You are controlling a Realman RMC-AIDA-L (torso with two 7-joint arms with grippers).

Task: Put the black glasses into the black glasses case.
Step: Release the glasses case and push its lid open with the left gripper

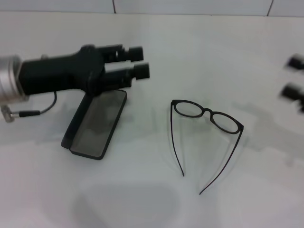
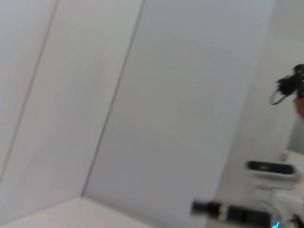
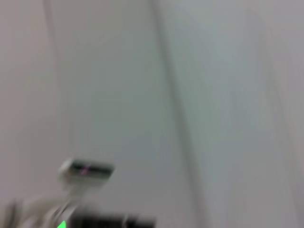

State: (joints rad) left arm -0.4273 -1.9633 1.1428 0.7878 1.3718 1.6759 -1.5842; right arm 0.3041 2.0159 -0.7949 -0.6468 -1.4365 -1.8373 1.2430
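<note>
The black glasses (image 1: pixel 207 114) lie unfolded on the white table, right of centre, lenses away from me and both thin temple arms pointing toward me. The black glasses case (image 1: pixel 96 126) lies open at the left, grey lining up, its lid standing along its left side. My left gripper (image 1: pixel 139 61) hovers over the case's far end with its two fingers apart and nothing between them. My right gripper (image 1: pixel 293 77) shows blurred at the far right edge, clear of the glasses, its fingertips apart. Neither wrist view shows the glasses or the case.
A tiled wall (image 1: pixel 190 5) bounds the table at the back. A thin cable (image 1: pixel 45 110) hangs from the left wrist beside the case. The wrist views show mostly wall panels, with the other arm's gripper and camera (image 2: pixel 270 167) far off.
</note>
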